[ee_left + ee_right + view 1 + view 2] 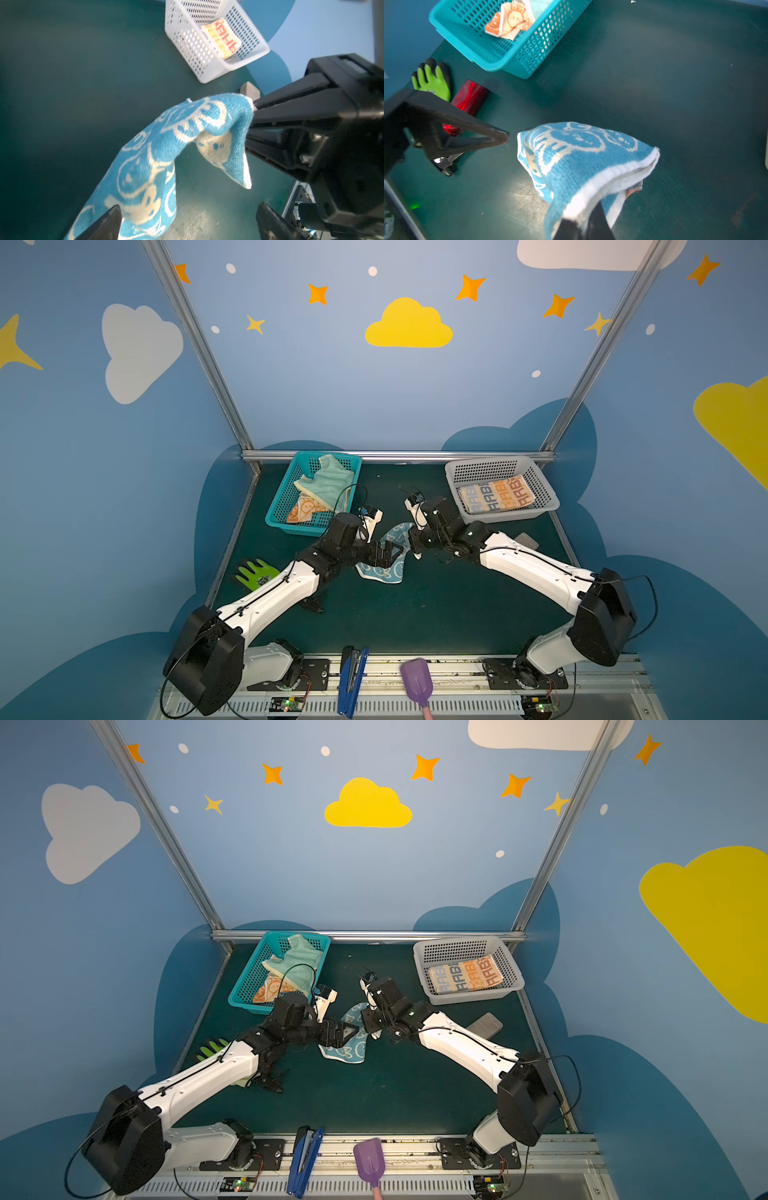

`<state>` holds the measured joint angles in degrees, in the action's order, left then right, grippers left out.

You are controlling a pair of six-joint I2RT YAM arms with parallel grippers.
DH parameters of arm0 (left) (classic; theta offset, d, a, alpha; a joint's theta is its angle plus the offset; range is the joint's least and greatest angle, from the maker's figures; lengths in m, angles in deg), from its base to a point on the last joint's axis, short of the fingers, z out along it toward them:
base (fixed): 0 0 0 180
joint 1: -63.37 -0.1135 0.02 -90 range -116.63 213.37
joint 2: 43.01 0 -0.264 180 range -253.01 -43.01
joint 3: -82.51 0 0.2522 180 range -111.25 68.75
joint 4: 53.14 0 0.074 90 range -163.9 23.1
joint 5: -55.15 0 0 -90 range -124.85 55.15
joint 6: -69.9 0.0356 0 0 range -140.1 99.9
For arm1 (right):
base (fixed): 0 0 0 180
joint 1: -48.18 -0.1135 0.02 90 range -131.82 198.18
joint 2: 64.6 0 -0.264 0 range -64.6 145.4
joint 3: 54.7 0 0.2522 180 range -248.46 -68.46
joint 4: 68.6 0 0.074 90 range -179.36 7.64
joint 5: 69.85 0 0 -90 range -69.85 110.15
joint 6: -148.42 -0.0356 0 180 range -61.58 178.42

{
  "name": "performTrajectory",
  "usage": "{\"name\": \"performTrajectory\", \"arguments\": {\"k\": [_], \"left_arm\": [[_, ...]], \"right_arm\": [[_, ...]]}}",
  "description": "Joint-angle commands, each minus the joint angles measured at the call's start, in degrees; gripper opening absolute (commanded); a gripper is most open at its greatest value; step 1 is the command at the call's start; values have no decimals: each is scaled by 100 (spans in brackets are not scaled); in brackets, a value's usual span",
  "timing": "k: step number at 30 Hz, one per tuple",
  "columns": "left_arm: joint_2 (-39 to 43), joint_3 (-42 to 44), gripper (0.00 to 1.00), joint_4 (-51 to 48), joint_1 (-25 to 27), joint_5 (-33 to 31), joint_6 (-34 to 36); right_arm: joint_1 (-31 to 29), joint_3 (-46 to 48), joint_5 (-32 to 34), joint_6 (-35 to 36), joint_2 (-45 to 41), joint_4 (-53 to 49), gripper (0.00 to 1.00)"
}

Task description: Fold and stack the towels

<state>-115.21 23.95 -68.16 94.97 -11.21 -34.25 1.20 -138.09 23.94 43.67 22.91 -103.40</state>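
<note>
Pinching the blue towel (583, 158), right claw (583, 220) mostly cut off.

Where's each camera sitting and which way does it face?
Top views: high behind the robot, looking down at the table; left arm, right arm show.
Left wrist: on left arm, faces the white basket; left tool tips, right tool show.
Right wrist: on right arm, faces the teal basket; both tools show.
Shared: blue towel, in every view.

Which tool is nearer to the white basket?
Right. In both top views the right tool is left of the white basket; the left tool is farther left.
</note>
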Motion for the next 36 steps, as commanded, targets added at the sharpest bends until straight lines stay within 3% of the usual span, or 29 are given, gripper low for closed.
{"name": "performTrajectory", "arguments": {"k": [1,12,16,20,31,36], "left_arm": [[31,-152,100,252,63,249,25],[-348,-293,98,603,523,128,-96],[-500,-293,92,802,532,-130,-227],[-553,-240,76,1178,540,-195,-332],[-941,-731,7,827,531,-251,-200],[-927,-963,4,389,514,-634,-158]], "right_arm": [[-17,-201,-191,-2,-148,-303,0],[-19,337,-722,193,-630,834,0],[-30,506,-869,174,-865,1023,0],[-38,545,-889,125,-979,950,0],[-39,771,-606,135,-1270,1022,0],[-30,860,-84,284,-1349,851,0]]}}
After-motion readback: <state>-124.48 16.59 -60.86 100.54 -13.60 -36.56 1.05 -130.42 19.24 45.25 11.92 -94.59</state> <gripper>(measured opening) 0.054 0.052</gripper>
